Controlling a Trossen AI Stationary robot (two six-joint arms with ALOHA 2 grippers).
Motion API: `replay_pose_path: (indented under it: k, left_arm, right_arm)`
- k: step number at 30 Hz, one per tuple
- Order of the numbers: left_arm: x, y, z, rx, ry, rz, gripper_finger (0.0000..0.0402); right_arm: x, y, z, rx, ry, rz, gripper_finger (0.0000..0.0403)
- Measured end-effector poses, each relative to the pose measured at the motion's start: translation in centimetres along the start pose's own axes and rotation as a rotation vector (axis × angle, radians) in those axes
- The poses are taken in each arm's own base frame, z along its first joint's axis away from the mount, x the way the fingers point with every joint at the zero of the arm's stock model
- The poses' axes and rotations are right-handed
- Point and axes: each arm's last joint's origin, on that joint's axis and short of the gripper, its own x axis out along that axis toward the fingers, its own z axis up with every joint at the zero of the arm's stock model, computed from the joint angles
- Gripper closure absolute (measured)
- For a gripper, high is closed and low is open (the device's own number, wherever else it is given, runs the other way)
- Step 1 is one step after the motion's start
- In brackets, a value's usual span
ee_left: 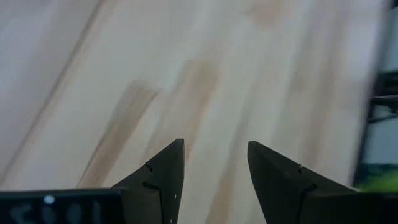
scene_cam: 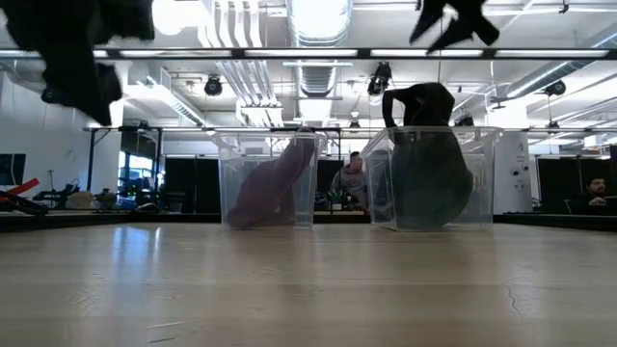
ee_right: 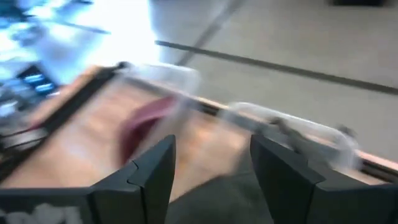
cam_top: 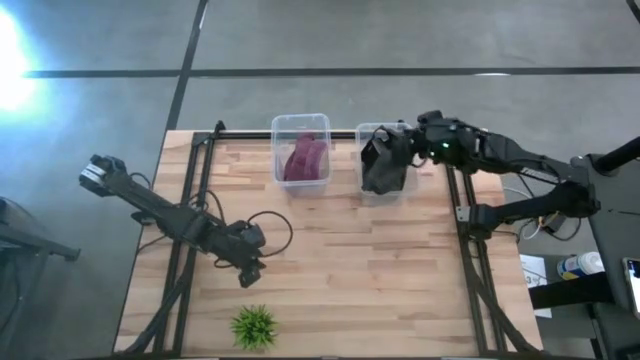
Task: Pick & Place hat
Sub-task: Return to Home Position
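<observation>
A dark hat [cam_top: 383, 168] sits crumpled in the right clear bin [cam_top: 372, 130] at the table's far edge. In the low view the dark hat's top [scene_cam: 419, 96] pokes above the bin's rim. My right gripper [cam_top: 400, 142] is open just above it, and in the low view this gripper [scene_cam: 453, 21] stands clear of the hat. From the right wrist, the open right gripper [ee_right: 212, 146] looks over both bins. My left gripper [cam_top: 250, 270] is open over bare wood near the table's left front, as the left wrist view [ee_left: 214, 149] also shows.
A second clear bin [cam_top: 300, 120] to the left of the first holds a maroon hat [cam_top: 305, 158]. A small green plant [cam_top: 254, 326] stands at the near edge. Bare wood lies between the bins and the plant. People sit in the room beyond the table [scene_cam: 352, 178].
</observation>
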Motion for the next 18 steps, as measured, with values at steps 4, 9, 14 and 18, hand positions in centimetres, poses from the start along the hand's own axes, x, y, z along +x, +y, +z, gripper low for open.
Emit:
replay_pose_path:
  k: [4, 9, 14, 18]
  left_arm:
    - [-1.4, -0.9, 1.6, 0.057, -0.124, -0.122, 0.0232]
    - [-3.0, 0.3, 3.2, 0.084, -0.270, -0.208, 0.0232]
    - [-5.5, 2.1, 3.9, 0.183, -0.382, -0.260, 0.0232]
    - [-8.1, 3.8, 4.0, 0.245, -0.498, -0.274, 0.0232]
  right_arm:
    - [-2.4, 1.6, 0.2, -0.050, 0.056, 0.172, 0.0199]
    - [-4.5, 2.9, -1.6, -0.131, 0.112, 0.266, 0.0199]
    - [-5.7, 4.2, -4.6, -0.189, 0.170, 0.338, 0.0200]
    - [-6.4, 4.8, -6.2, -0.175, 0.221, 0.379, 0.0199]
